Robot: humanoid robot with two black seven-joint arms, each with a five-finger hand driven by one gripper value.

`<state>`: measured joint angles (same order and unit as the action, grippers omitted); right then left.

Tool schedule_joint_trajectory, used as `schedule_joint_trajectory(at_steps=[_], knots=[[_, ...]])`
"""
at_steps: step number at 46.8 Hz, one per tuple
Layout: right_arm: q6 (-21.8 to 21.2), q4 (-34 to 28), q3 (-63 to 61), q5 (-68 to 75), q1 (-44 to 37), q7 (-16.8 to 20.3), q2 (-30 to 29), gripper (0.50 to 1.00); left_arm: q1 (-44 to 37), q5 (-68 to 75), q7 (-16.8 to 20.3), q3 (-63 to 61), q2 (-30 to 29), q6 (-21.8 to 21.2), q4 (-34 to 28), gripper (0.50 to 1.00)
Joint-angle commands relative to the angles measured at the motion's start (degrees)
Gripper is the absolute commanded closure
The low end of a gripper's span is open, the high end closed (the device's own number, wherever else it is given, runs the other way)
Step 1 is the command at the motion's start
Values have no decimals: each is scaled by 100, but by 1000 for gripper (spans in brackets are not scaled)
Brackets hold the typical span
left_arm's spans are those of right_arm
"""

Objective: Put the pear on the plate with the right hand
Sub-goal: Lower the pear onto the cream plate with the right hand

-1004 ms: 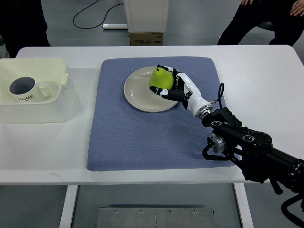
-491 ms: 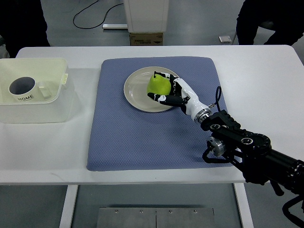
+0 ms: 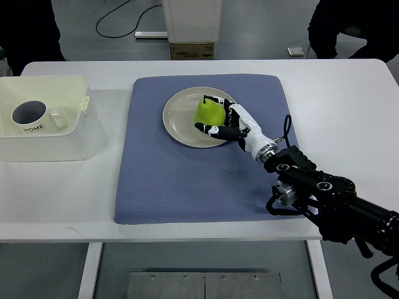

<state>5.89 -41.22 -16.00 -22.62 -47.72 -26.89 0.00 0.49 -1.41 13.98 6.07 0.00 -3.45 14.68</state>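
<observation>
Pear: green pear (image 3: 208, 113) with a dark stem, upright on the right half of the plate, stem pointing up.
Plate: round cream ceramic plate (image 3: 177, 121) at the far centre of the mat.
Right hand: white-and-black fingered robot hand (image 3: 228, 123), curled around the pear's right side; thumb and fingers wrap the fruit. Its black arm enters from the near right.
Mat: blue-grey textured rectangular mat (image 3: 168, 180), spread over the middle of the table.
Table: white rectangular table (image 3: 56, 193) bearing every item.
Bin: translucent pale-yellow plastic bin (image 3: 68, 134) at the far left, well apart from the mat.
Mug: white mug (image 3: 30, 117) printed "HOME", standing inside the bin.
</observation>
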Motion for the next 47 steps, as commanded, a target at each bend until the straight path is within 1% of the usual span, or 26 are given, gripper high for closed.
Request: schedule_joint_trajectory(at_steps=[1,5,7,17,47], knots=[[0,0,-9,3,-9,-1,0,576,4,0,0,0,0,2,0,500],[0,0,-18,3,-17,-10,0,521,-5,0,0,0,0,2,0,500],[0,0,-26,3,-26,-18,0,517,4,0,0,0,0,2,0,500],[0,0,-26,3,-53,-18,0,505,-5,0,0,0,0,2,0,500],[-35,-9,9,-14,-141,17,0,502,-5,0,0,0,0,2,0,500]])
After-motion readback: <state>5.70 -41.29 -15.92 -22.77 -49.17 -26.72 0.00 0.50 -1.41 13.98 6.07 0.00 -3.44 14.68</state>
